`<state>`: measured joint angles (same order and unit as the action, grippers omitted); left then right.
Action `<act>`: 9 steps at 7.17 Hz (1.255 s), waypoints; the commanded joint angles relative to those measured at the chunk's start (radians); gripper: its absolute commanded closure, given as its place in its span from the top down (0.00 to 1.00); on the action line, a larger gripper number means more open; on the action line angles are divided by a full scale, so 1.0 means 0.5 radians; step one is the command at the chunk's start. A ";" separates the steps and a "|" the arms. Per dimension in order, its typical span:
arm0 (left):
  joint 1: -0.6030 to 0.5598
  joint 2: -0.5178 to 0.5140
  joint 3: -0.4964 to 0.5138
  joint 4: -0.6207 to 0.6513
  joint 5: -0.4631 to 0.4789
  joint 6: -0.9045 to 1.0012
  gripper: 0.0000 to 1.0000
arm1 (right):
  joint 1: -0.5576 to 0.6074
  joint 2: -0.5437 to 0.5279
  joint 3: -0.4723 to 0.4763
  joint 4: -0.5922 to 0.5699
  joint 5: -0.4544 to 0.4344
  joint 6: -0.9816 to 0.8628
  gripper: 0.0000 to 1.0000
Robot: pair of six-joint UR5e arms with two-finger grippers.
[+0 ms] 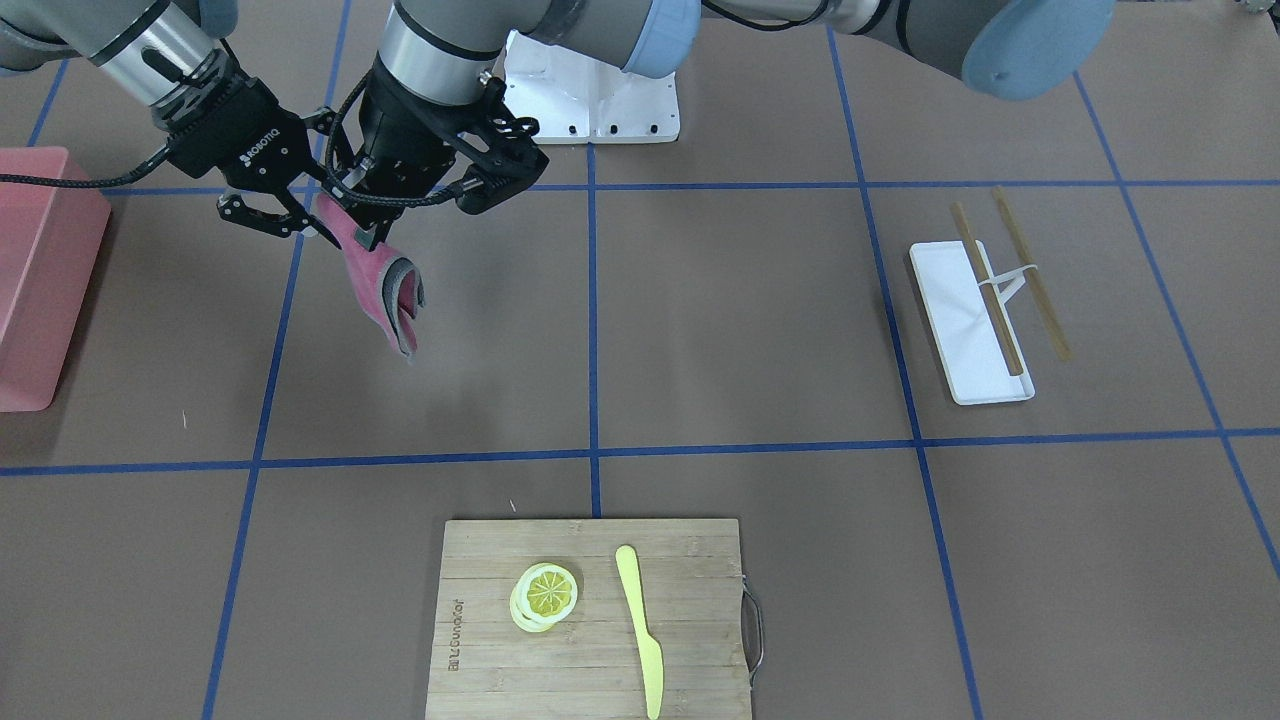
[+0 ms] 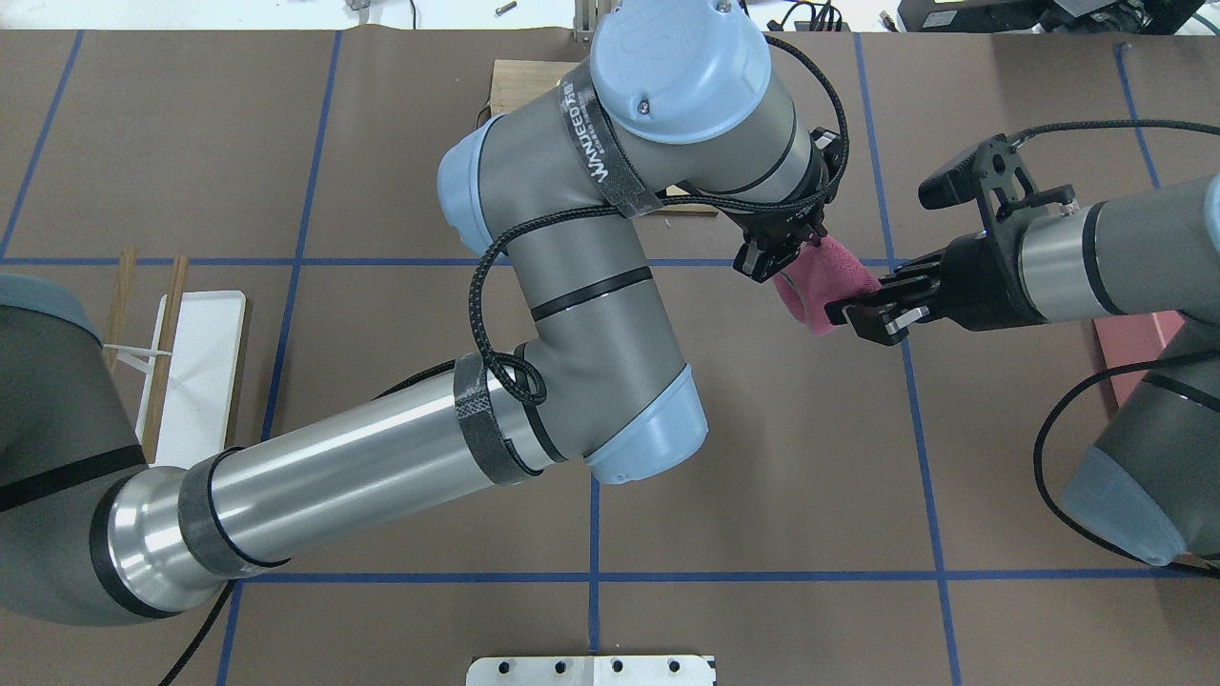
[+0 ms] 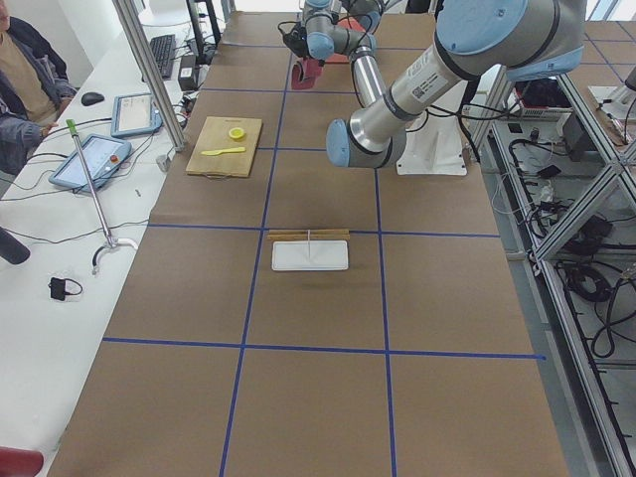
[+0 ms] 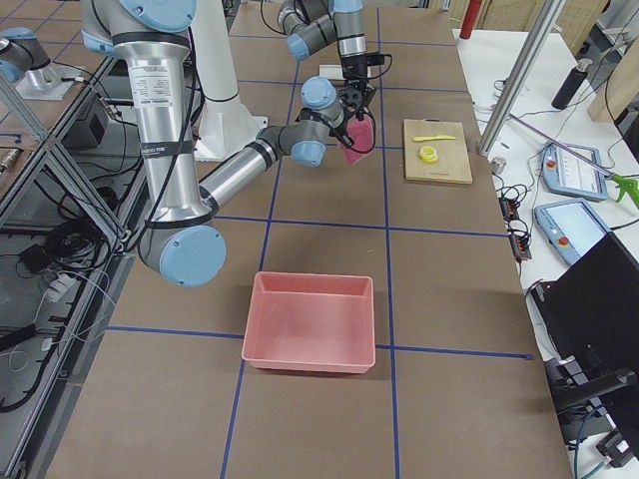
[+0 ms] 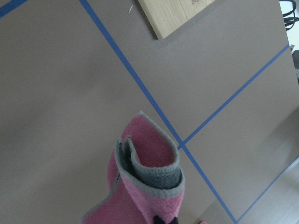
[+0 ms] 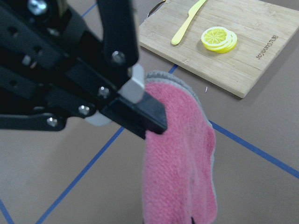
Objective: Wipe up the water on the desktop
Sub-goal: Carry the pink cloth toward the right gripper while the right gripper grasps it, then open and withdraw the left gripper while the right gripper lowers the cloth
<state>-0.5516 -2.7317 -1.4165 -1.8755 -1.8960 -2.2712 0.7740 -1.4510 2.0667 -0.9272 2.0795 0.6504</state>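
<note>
A pink cloth with a grey edge (image 1: pixel 385 290) hangs folded above the brown desktop (image 1: pixel 740 320), clear of it. My left gripper (image 1: pixel 372 238) reaches across and is shut on the cloth near its top. My right gripper (image 1: pixel 318 225) meets it from the other side and is closing on the cloth's top end. From overhead, the cloth (image 2: pixel 820 286) sits between the left gripper (image 2: pixel 777 262) and the right gripper (image 2: pixel 839 312). The left wrist view shows the cloth (image 5: pixel 149 186) hanging over a blue tape crossing. In the right wrist view the cloth (image 6: pixel 180 163) fills the centre. I see no water on the desktop.
A bamboo cutting board (image 1: pixel 700 600) holds lemon slices (image 1: pixel 545 595) and a yellow knife (image 1: pixel 640 630). A white tray (image 1: pixel 965 330) with chopsticks (image 1: pixel 1030 270) lies on my left side. A pink bin (image 1: pixel 40 280) stands on my right side.
</note>
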 commanded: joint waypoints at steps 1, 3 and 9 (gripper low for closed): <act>-0.001 0.009 -0.014 -0.004 -0.003 -0.001 0.00 | -0.002 -0.019 0.005 0.001 0.001 0.006 0.00; -0.001 0.036 -0.057 -0.001 -0.003 0.032 0.85 | -0.002 -0.022 0.005 0.001 0.001 0.021 0.00; -0.178 0.703 -0.865 0.026 -0.103 0.148 0.98 | -0.219 0.066 0.002 -0.343 -0.087 0.972 0.00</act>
<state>-0.6085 -2.4601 -1.7708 -1.8635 -1.9171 -2.2359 0.7149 -1.4577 2.0645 -1.0037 2.0634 1.0420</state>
